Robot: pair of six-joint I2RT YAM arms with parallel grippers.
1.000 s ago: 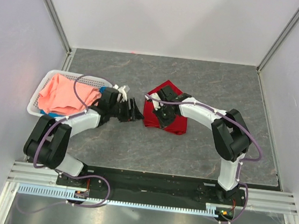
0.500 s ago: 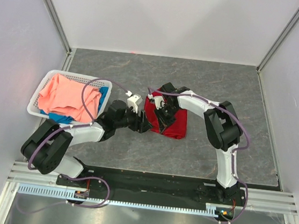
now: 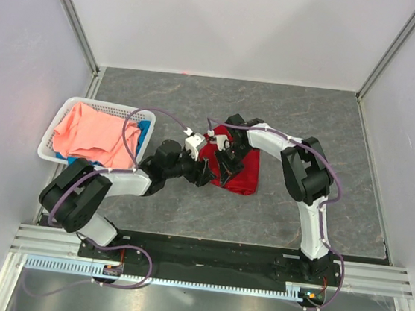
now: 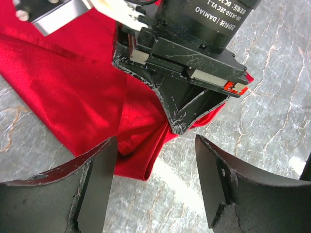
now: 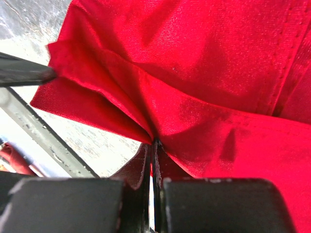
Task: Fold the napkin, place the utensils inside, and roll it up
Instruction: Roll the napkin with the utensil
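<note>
Red napkin between right fingers

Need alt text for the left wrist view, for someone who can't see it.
The shut right gripper pinches a fold of the red napkin on the grey table. The open left gripper faces it.

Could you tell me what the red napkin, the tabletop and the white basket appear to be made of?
The red napkin looks like soft woven fabric with a slight satin sheen: it shows a fine weave and limp folds. The tabletop looks like grey stone or a stone-print laminate with pale veins; I cannot tell which. The white basket seems to be moulded plastic, judging by its perforated walls.
</note>
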